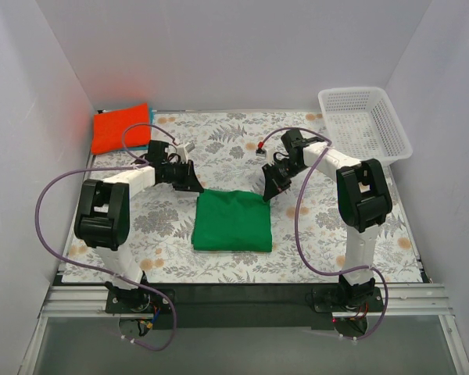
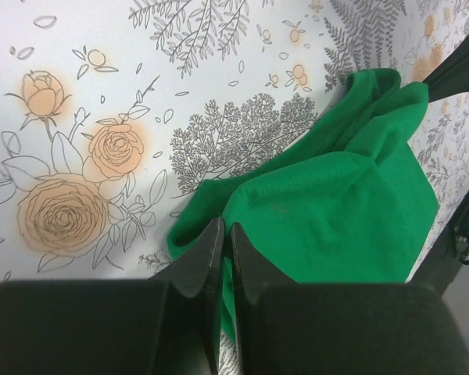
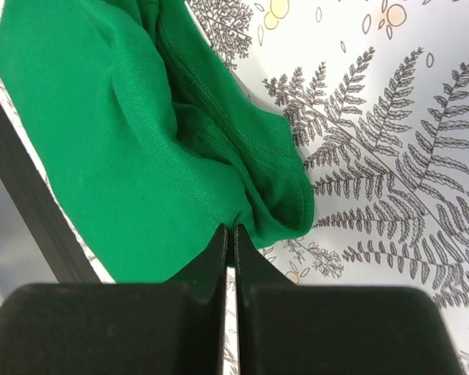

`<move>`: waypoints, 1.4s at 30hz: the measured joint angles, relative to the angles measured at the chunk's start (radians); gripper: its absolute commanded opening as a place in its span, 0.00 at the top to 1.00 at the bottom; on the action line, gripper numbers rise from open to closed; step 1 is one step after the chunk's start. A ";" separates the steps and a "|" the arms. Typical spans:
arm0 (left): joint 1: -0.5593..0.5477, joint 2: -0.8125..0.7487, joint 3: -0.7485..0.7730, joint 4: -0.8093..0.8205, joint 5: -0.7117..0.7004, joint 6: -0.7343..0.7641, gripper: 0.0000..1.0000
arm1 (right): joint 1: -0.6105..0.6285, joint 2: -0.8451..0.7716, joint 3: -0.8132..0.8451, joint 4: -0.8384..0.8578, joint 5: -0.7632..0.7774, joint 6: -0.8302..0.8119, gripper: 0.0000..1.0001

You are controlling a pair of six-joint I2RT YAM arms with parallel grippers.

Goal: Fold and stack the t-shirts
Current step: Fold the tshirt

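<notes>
The bright green t-shirt (image 1: 233, 221) lies folded into a rough square in the middle of the flowered mat. My left gripper (image 1: 196, 187) is at its far left corner. In the left wrist view the fingers (image 2: 227, 234) are closed to a thin gap with green cloth (image 2: 336, 211) pinched between them. My right gripper (image 1: 266, 190) is at the far right corner. In the right wrist view it (image 3: 230, 233) is shut on the rumpled green edge (image 3: 141, 141). The orange-red t-shirt (image 1: 121, 129) lies folded at the far left, with a blue edge (image 1: 151, 116) showing beside it.
A white mesh basket (image 1: 365, 123) stands at the far right corner, tilted against the wall. White walls close in the mat (image 1: 234, 141) on three sides. Purple cables loop from both arms.
</notes>
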 measured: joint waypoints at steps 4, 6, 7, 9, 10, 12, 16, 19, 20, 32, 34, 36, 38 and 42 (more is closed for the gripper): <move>0.000 -0.106 -0.023 -0.016 -0.048 0.033 1.00 | 0.000 -0.038 0.000 0.000 0.032 0.010 0.99; 0.000 -0.149 -0.034 -0.025 -0.079 0.050 1.00 | 0.000 -0.068 0.000 0.000 0.053 0.017 0.99; 0.000 -0.158 -0.036 -0.027 -0.091 0.057 1.00 | 0.000 -0.082 0.000 0.001 0.068 0.021 0.99; 0.001 -0.161 -0.039 -0.027 -0.114 0.068 1.00 | 0.000 -0.098 0.000 0.006 0.095 0.027 0.99; 0.002 -0.156 -0.043 -0.027 -0.126 0.072 1.00 | 0.000 -0.103 0.000 0.014 0.111 0.031 0.99; 0.002 -0.144 -0.048 -0.026 -0.142 0.074 1.00 | 0.000 -0.103 0.000 0.031 0.137 0.045 0.99; 0.002 -0.089 -0.045 0.006 -0.166 0.074 1.00 | 0.000 -0.101 0.000 0.080 0.180 0.079 0.99; 0.002 -0.031 -0.042 0.037 -0.182 0.073 1.00 | 0.000 -0.091 0.000 0.133 0.210 0.098 0.99; 0.002 -0.013 -0.041 0.044 -0.187 0.073 1.00 | 0.000 -0.083 0.000 0.153 0.220 0.105 0.99; 0.013 0.044 -0.035 0.141 -0.208 0.069 1.00 | 0.005 -0.002 -0.045 0.344 0.312 0.172 0.99; 0.014 0.044 -0.033 0.141 -0.208 0.069 0.93 | 0.005 -0.002 -0.045 0.349 0.314 0.181 0.88; 0.015 0.044 -0.022 0.134 -0.209 0.072 0.77 | 0.005 -0.003 -0.044 0.359 0.315 0.193 0.51; 0.018 0.044 0.004 0.120 -0.218 0.075 0.67 | 0.003 -0.005 -0.039 0.362 0.329 0.200 0.33; 0.058 0.021 0.039 0.105 -0.212 0.052 0.56 | -0.012 -0.050 -0.021 0.353 0.336 0.206 0.30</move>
